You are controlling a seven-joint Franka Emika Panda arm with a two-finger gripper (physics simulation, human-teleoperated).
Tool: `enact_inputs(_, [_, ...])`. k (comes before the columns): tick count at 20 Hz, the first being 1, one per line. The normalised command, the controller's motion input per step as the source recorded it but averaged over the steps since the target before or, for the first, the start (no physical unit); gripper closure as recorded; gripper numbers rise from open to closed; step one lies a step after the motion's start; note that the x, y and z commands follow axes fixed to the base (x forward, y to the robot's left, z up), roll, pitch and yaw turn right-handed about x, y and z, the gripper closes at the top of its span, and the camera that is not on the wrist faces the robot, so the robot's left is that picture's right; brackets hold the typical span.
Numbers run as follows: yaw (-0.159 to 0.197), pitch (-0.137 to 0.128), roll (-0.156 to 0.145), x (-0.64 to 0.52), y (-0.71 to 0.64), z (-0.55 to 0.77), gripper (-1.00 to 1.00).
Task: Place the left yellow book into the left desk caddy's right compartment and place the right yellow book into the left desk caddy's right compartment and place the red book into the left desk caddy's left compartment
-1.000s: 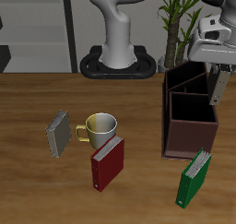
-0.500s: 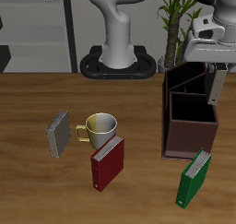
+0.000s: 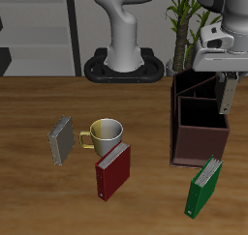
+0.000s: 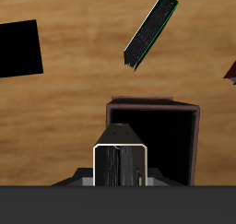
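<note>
The fingers hang above the left desk caddy, clamped on a grey striped book, the left yellow book, held upright over the caddy's open section. The right yellow book leans beside the mug, well away from the caddy; the red book stands in front of the mug, and a green book just before the caddy.

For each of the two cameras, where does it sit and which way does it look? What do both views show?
Exterior view: in front of the table and above it, looking back and down at the table; it shows the robot's base and the gripper over the desk caddy.
Wrist view: on the gripper, looking straight down; a grey striped book held in the gripper fills the near part.
Shared: the desk caddy, the green book and the red book.
</note>
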Motion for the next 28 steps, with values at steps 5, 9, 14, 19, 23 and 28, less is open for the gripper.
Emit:
enact_inputs(5, [-0.001,0.015,0.015,0.01,-0.02,-0.14,1.0])
enact_inputs(9, [0.0,0.001,0.006,-0.06,0.0,-0.11,1.0])
enact_inputs(14, [-0.006,0.012,0.018,-0.01,-0.02,-0.08,1.0])
enact_inputs(19, [0.004,0.009,0.019,0.01,-0.08,-0.14,1.0])
enact_inputs(23, [0.005,0.001,-0.002,0.06,-0.05,-0.05,1.0])
enact_inputs(28, [0.01,-0.007,0.023,0.06,0.02,-0.07,1.0])
